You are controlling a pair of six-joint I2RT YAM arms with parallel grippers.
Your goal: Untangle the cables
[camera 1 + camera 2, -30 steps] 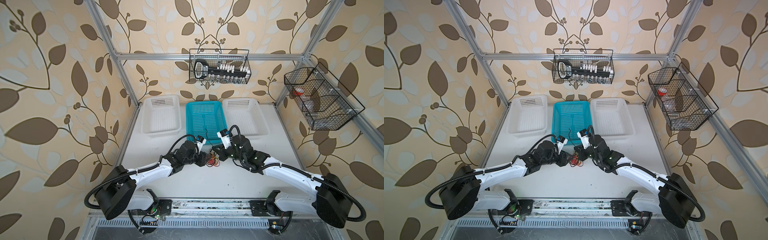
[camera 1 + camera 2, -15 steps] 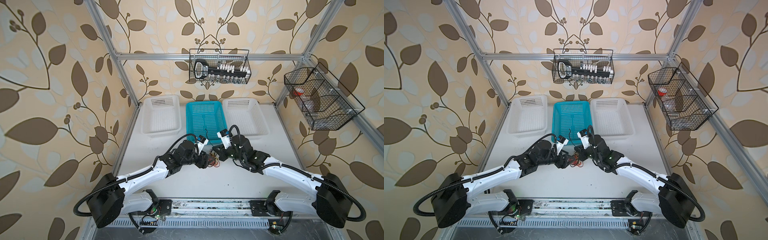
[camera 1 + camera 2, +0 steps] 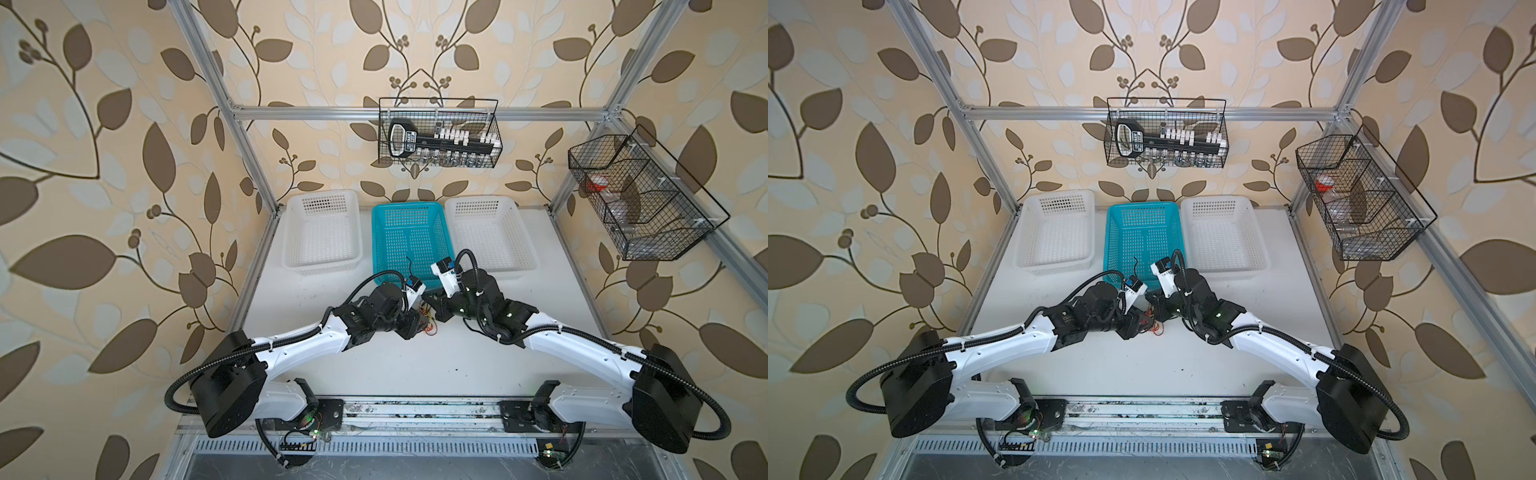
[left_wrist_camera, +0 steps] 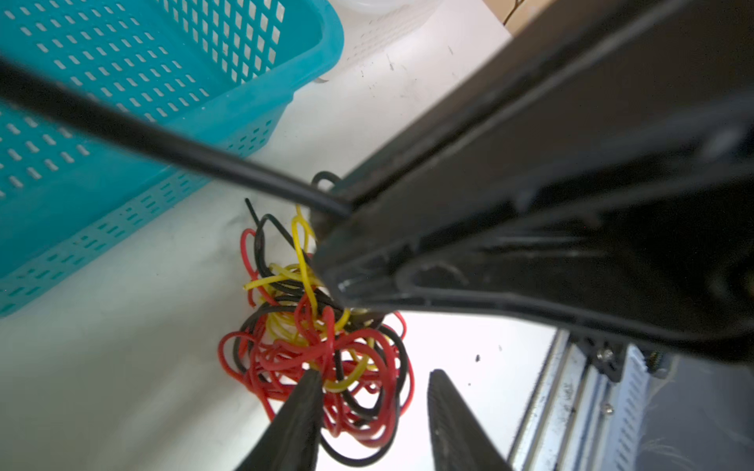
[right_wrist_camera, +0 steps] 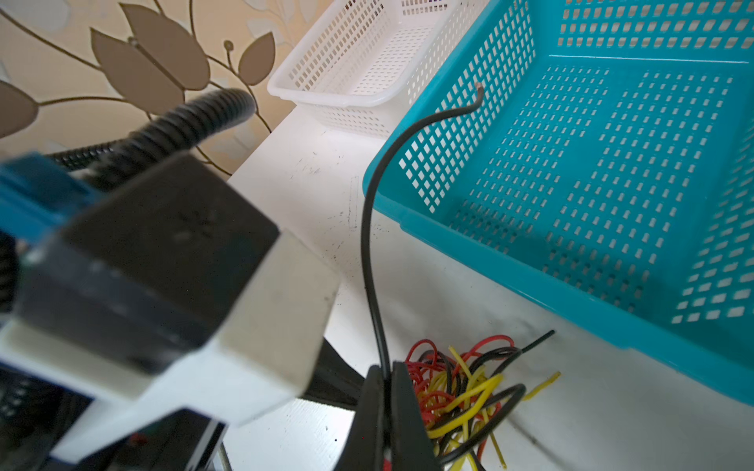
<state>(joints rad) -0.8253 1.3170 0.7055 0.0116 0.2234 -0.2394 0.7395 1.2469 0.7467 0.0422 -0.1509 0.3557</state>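
While the right gripper [image 5: 387, 367] is clamped on one thin black cable [image 5: 369, 244], its free end arching over the teal perforated plastic basket [image 5: 530, 289], the tangled red, yellow and black cables [image 4: 318, 359] lie on the white table [image 3: 415, 365] just before that basket's near rim; the left gripper [image 4: 373, 373] stands part-open over them, gripping nothing.

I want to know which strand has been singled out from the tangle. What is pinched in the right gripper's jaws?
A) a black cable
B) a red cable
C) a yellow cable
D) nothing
A: in the right wrist view the right gripper is shut on a black cable, whose free end arches up over the teal basket.
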